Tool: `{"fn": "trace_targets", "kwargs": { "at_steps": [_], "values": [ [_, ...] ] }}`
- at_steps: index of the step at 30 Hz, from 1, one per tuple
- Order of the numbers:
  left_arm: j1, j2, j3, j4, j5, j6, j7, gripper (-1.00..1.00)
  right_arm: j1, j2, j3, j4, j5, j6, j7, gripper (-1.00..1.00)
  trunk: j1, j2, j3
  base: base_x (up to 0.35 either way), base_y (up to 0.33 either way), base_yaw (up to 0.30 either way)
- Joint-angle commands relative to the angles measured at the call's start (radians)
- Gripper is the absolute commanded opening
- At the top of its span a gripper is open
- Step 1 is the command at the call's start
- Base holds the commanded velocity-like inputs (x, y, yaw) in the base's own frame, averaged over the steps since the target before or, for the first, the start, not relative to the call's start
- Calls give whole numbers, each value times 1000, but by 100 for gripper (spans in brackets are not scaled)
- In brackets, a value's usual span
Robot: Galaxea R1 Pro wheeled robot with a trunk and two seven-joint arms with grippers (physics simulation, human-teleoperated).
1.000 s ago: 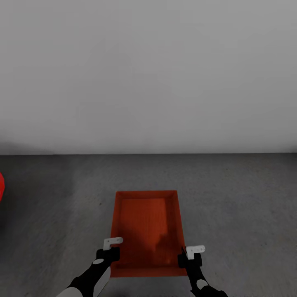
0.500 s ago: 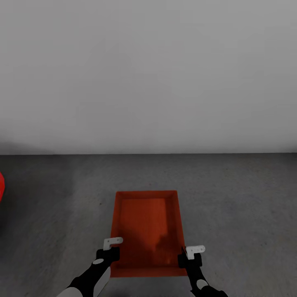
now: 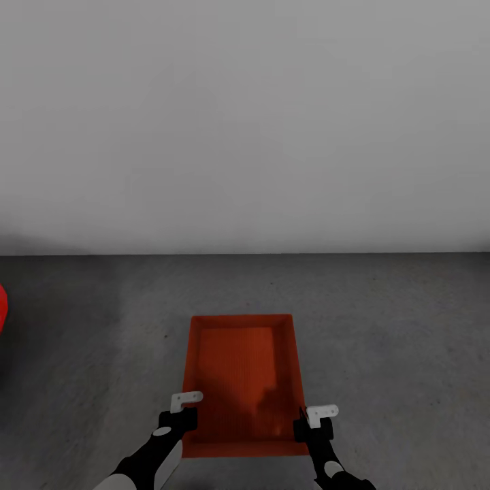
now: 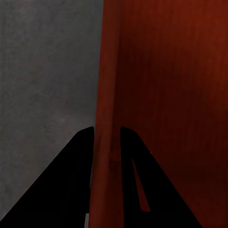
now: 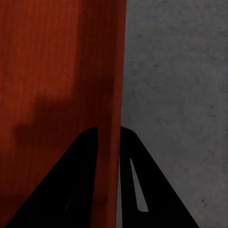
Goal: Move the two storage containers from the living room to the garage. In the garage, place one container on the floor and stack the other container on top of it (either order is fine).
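Observation:
A red-orange open-top storage container [image 3: 241, 378] sits low in the middle of the head view, over the dark grey garage floor [image 3: 401, 340]. My left gripper [image 3: 184, 416] is shut on its left wall near the near corner. My right gripper [image 3: 304, 423] is shut on its right wall. In the left wrist view the thin red wall [image 4: 107, 95] runs between the two black fingers of the left gripper [image 4: 105, 137]. The right wrist view shows the same: the wall [image 5: 114, 71] pinched by the right gripper [image 5: 109, 134]. I cannot tell whether the container touches the floor.
A plain light grey wall [image 3: 245, 122] stands a short way beyond the container. A sliver of the red car [image 3: 2, 307] shows at the left edge. Bare concrete lies on both sides of the container.

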State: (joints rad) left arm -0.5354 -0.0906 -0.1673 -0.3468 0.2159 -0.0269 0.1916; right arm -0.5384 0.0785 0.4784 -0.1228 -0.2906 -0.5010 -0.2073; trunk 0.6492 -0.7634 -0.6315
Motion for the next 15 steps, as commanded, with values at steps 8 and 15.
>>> {"fn": "trace_targets", "kwargs": {
  "at_steps": [8, 15],
  "values": [
    [0, 8, -9, 16, 10, -3, 37, -100, -2, 0, -43, -1, -15, -10, -41, -100, 0, -1, -1, 0, 0, 0],
    [0, 7, -8, 16, 11, -2, 36, -100, -2, -2, -43, -1, -15, -10, -41, -100, 0, -1, -1, 0, 0, 0]
  ]
}}
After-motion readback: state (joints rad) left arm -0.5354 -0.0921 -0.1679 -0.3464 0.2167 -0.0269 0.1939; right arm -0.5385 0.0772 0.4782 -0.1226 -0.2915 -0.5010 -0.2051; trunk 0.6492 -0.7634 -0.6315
